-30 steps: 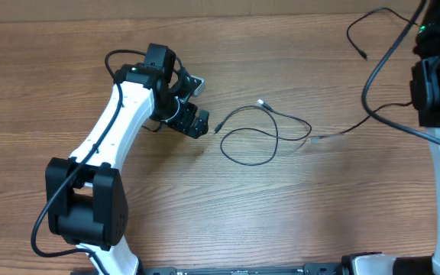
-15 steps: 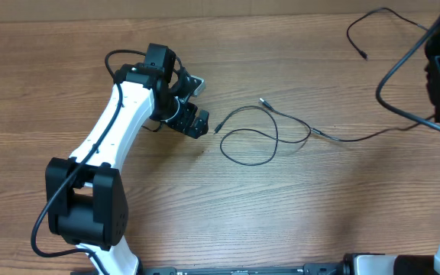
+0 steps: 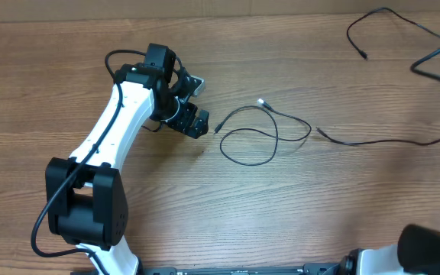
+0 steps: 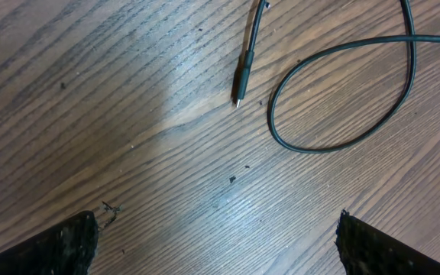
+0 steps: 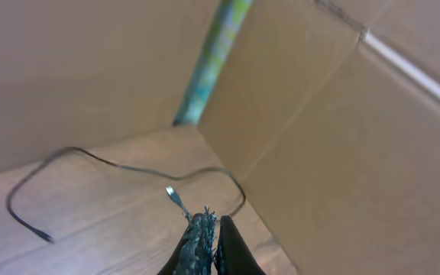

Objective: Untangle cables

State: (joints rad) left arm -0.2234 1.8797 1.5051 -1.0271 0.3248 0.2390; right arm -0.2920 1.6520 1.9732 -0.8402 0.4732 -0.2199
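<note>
From overhead, you can see the right arm has swung off to the right, dragging the long cable [image 3: 373, 142] free. Its end now lies just beside the looped cable [image 3: 249, 163] instead of crossing it, so one tangle looks undone. Your left claw [image 3: 198, 104] hangs wide and empty near that cable's plug. Another cable [image 3: 361, 34] lies apart, top right; the right claw itself is out of frame.

Through the left wrist, the spread fingertips frame bare table [image 4: 128, 153], with the looped cable ahead, cut off at the edge.

Through the right wrist, the right claw [image 5: 211, 223] is pinched tight. A plug [image 5: 173, 194] pokes out above it, probably the long cable's, though you can't confirm which.
</note>
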